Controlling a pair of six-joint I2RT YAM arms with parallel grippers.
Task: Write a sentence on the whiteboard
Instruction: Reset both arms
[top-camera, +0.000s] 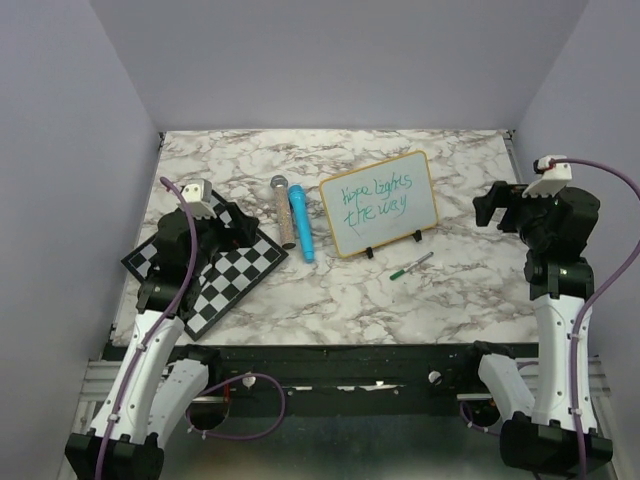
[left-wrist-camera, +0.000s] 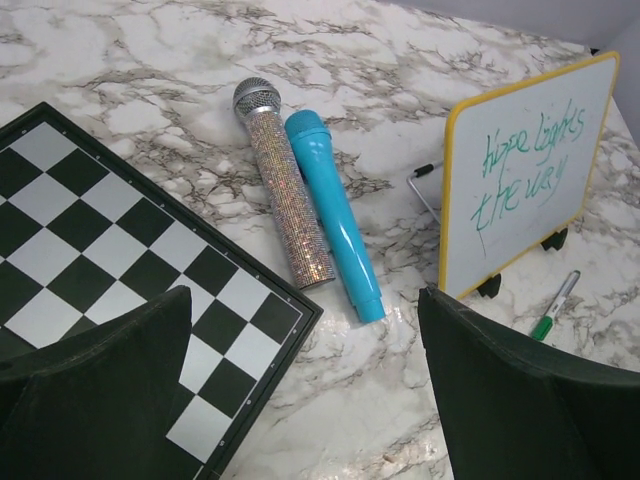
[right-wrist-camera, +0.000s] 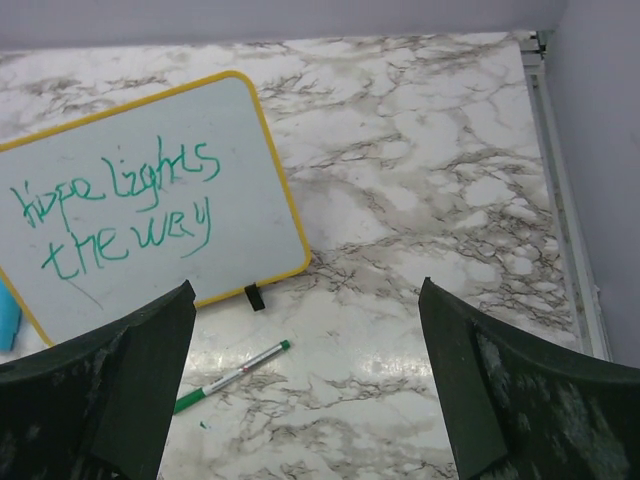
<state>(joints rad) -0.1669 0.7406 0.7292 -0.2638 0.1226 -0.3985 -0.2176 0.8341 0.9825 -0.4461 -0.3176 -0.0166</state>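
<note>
The whiteboard (top-camera: 380, 203) stands tilted on small black feet mid-table, with a light yellowish frame. The sentence (top-camera: 372, 200) is in green marker on two lines, "Hope lights the way"; it also shows in the right wrist view (right-wrist-camera: 125, 215) and the left wrist view (left-wrist-camera: 528, 170). A green marker (top-camera: 411, 265) lies flat on the table in front of the board, also seen in the right wrist view (right-wrist-camera: 230, 377). My left gripper (left-wrist-camera: 305, 400) is open and empty above the chessboard's corner. My right gripper (right-wrist-camera: 305, 400) is open and empty, raised at the right, apart from the board.
A black-and-white chessboard (top-camera: 215, 270) lies at the left under the left arm. A glittery silver microphone (top-camera: 283, 210) and a blue microphone (top-camera: 301, 222) lie side by side left of the whiteboard. The table's right edge rail (right-wrist-camera: 565, 190) is near.
</note>
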